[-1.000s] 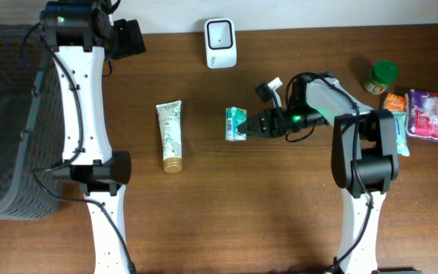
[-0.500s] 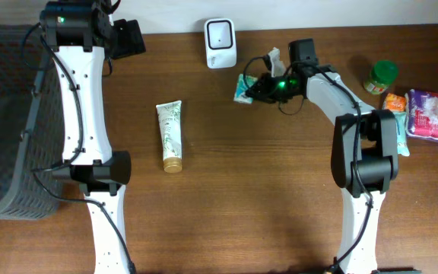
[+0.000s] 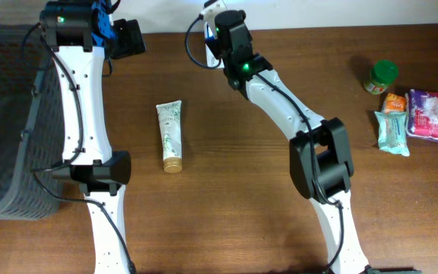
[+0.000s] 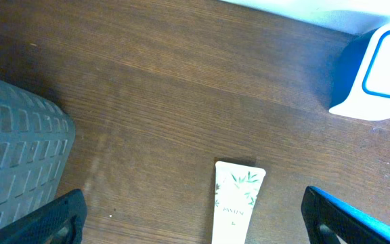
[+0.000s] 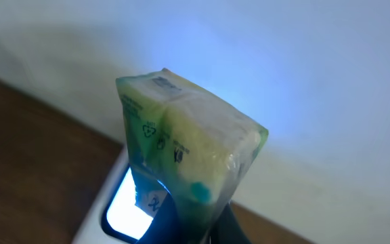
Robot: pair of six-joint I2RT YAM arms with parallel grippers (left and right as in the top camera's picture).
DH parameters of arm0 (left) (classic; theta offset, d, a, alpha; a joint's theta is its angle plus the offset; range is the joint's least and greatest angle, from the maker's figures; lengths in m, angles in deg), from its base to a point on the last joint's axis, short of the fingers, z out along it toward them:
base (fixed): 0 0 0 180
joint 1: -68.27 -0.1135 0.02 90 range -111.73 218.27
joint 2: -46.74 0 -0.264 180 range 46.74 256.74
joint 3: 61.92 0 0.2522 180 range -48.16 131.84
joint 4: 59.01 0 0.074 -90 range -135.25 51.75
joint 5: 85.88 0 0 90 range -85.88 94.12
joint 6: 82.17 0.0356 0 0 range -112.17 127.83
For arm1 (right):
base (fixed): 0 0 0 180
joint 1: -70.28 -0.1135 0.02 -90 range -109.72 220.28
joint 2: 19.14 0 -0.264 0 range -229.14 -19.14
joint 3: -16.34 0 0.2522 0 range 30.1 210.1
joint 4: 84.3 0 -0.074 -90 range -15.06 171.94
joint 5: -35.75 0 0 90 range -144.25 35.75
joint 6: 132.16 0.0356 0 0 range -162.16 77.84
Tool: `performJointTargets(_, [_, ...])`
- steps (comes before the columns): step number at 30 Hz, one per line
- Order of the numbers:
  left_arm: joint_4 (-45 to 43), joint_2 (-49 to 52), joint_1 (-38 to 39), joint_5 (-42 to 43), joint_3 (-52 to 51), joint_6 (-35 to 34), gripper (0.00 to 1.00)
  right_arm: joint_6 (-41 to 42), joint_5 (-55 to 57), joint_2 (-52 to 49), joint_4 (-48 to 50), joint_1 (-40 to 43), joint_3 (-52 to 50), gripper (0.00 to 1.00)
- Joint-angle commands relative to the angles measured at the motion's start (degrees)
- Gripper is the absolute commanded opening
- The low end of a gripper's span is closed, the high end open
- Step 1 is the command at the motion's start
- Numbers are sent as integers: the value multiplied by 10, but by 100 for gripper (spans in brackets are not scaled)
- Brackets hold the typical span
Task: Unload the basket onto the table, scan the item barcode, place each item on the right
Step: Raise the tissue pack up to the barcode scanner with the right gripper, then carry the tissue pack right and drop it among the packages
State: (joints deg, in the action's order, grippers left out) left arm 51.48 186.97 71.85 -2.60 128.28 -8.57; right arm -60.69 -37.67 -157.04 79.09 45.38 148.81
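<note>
My right gripper (image 5: 195,227) is shut on a green and yellow plastic packet (image 5: 188,149), the item, which stands upright in it just above the lit window of the white barcode scanner (image 5: 120,213). Seen from overhead, the right arm reaches to the table's far edge and the right gripper (image 3: 223,30) (image 3: 212,7) covers most of the scanner; the packet is hidden there. The left gripper (image 4: 205,224) hangs open and empty at the back left, high above a white tube (image 4: 235,200); the scanner (image 4: 378,71) shows at its right.
The white tube (image 3: 171,137) lies on the table left of centre. A grey basket (image 3: 2,114) fills the left edge. At the far right sit a green-lidded jar (image 3: 382,76), a teal packet (image 3: 392,131) and a pink-white pack (image 3: 432,114).
The right arm has carried the packet from the table's middle up and left to the scanner at the far edge. The left arm has stayed still.
</note>
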Motion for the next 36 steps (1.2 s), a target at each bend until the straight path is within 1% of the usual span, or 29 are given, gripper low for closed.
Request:
performJointTargets(1, [0,-12,0,-6,-1,7,99,-204,24,-19,6,5,5,4])
performJointTargets(2, [0,-12,0,-6,-1,7,99,-279,27,-19,-1,4,5,4])
performJointTargets(3, [0,-12,0,-6,-1,7,99,-329,33,-19,-11,4,5,4])
performJointTargets(4, [0,-12,0,-6,-1,7,99,-340,43,-20,-14,4,5,4])
performJointTargets(7, [0,-12,0,-6,-1,7,99,-335,12,-21,-50,4,4,4])
performJointTargets(11, [0,-12,0,-6,-1,7,99,-335,17,-21,-53,6,4,4])
performJointTargets(13, [0,-12,0,-6,-1,7,99,-314,17,-21,-51,6,4,4])
performJointTargets(14, [0,-12,0,-6,-1,7,99,-274,18,-21,-51,6,5,4])
performJointTargets(15, [0,-12,0,-6,-1,7,99,-217,28,-20,-44,6,6,4])
performJointTargets(16, [0,-12,0,-6,-1,7,99,-149,54,-17,-44,6,17,4])
performJointTargets(17, [0,-12,0,-6,-1,7,99,-116,78,-14,-44,7,25,4])
performJointTargets(18, [0,-12,0,-6,-1,7,99,-52,125,2,-47,11,36,4])
performJointTargets(19, [0,-12,0,-6,-1,7,99,-10,148,20,-59,17,37,4])
performJointTargets(21, [0,-12,0,-6,-1,7,99,96,155,81,-151,54,38,4])
performJointTargets(23, [0,-12,0,-6,-1,7,99,194,154,124,-260,108,38,4])
performJointTargets(25, [0,-12,0,-6,-1,7,99,288,154,155,-393,188,38,4])
performJointTargets(26, [0,-12,0,-6,-1,7,99,321,154,157,-445,221,38,4])
performJointTargets(27, [0,-12,0,-6,-1,7,99,369,148,157,-529,275,37,4])
performJointTargets(28, [0,-12,0,-6,-1,7,99,390,137,156,-569,309,34,4])
performJointTargets(29, [0,-12,0,-6,-1,7,99,390,98,156,-607,358,33,4])
performJointTargets(30, [0,-12,0,-6,-1,7,99,390,76,156,-617,379,33,4])
performJointTargets(31, [0,-12,0,-6,-1,7,99,390,27,156,-629,411,33,4])
performJointTargets(33, [0,-12,0,-6,-1,7,99,390,-11,156,-647,458,33,4])
performJointTargets(36, [0,-12,0,-6,-1,7,99,390,-18,155,-644,478,3,5])
